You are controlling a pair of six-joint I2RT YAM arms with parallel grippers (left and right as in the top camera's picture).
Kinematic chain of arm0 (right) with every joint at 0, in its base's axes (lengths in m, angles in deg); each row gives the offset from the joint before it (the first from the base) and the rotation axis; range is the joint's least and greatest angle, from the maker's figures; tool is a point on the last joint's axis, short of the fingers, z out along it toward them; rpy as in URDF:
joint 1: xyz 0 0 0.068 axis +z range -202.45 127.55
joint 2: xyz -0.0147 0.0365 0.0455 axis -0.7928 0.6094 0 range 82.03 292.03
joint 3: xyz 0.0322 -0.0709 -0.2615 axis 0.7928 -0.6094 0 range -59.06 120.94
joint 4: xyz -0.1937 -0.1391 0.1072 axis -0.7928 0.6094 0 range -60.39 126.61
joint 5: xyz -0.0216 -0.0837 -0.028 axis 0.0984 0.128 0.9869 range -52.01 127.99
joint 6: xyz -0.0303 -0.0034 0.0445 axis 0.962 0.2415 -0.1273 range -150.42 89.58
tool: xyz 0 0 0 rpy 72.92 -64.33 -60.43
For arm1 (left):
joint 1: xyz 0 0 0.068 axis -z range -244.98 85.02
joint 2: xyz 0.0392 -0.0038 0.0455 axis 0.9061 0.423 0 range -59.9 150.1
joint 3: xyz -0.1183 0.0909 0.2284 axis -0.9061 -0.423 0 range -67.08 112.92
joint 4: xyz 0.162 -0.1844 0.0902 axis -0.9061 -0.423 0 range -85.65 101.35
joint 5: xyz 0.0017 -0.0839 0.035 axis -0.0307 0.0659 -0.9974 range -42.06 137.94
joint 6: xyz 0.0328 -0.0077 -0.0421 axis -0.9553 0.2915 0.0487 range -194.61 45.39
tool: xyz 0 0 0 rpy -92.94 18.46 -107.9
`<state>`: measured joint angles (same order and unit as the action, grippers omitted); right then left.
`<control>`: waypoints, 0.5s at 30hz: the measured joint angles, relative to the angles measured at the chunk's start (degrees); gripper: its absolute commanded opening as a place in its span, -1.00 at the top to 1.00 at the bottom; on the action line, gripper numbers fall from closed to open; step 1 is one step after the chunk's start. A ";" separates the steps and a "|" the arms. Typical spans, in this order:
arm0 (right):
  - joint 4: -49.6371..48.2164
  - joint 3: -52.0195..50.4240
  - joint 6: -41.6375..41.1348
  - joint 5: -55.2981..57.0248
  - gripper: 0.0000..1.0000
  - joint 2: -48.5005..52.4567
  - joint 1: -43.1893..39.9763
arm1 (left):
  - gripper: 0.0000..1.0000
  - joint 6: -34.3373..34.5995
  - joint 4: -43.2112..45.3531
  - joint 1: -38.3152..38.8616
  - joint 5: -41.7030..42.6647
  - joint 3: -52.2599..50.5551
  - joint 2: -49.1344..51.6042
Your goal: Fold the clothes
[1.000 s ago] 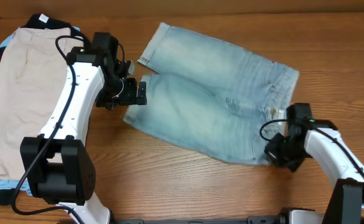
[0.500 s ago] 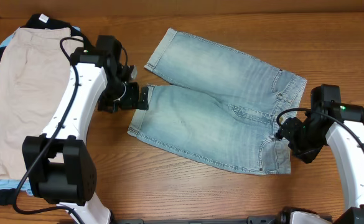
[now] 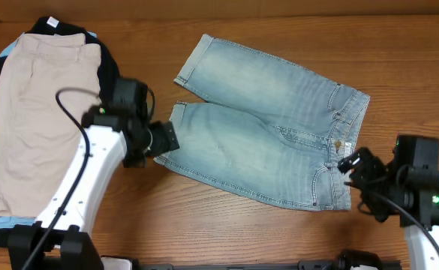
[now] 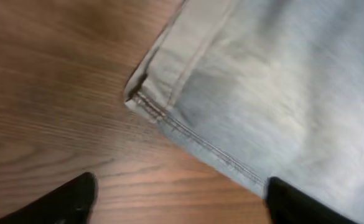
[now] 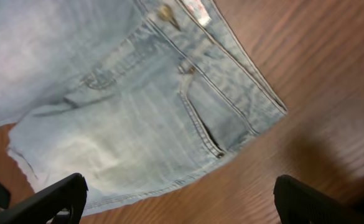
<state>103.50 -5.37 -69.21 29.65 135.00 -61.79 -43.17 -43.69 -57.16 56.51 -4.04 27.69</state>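
— From above, where are the denim shorts [image 3: 268,142]?
— Spread flat in the middle of the table [image 3: 227,225], both legs pointing left. The left gripper [image 3: 165,139] sits by the lower leg's hem, and the right gripper [image 3: 353,162] is just beside the waistband. A beige garment [image 3: 31,112] lies stacked at far left.
— Left wrist view?
— Its fingers [image 4: 70,200] are spread wide with nothing between them, and the hem corner lies on the wood ahead.
— Right wrist?
— Also gaping and empty, over the pocket and waistband corner.

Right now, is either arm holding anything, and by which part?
Nothing held. Left fingers open beside a shorts hem; right fingers open off the waistband.
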 measured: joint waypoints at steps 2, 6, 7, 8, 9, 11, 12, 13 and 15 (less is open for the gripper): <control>0.13 -2.12 -0.66 0.02 -0.99 0.15 0.00 | -0.38 4.76 3.72 -0.02 -0.83 -4.17 0.61; -1.70 -5.11 -1.90 0.09 -0.96 1.07 0.00 | -0.50 14.12 10.12 -0.02 -2.82 -10.27 1.42; -2.86 -5.64 -2.19 0.22 -0.95 1.25 0.00 | -0.49 15.91 11.91 -0.02 -3.28 -11.19 1.42; -3.98 -6.27 -2.49 0.26 -0.94 1.44 0.00 | -0.47 17.55 13.70 -0.02 -3.61 -11.89 1.42; -4.87 -6.93 -2.97 0.42 -0.93 1.70 0.00 | -0.45 19.30 15.91 -0.02 -4.07 -12.68 1.42; -5.99 -8.24 -3.50 0.79 -0.89 2.25 0.00 | -0.36 21.00 18.29 -0.02 -4.50 -13.53 1.46; -6.32 -8.96 -3.93 0.96 -0.87 2.67 0.02 | -0.25 21.66 19.08 -0.02 -4.61 -13.81 1.60; -6.67 -9.75 -4.37 1.16 -0.84 3.04 0.00 | -0.14 22.29 19.63 -0.02 -4.74 -14.03 1.84; -7.26 -11.50 -4.94 1.29 -0.79 3.89 0.00 | 0.09 23.12 20.81 -0.02 -4.90 -14.23 2.78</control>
<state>96.24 -16.87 -74.15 30.94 138.89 -61.79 -20.05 -22.89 -57.19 51.62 -18.27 30.47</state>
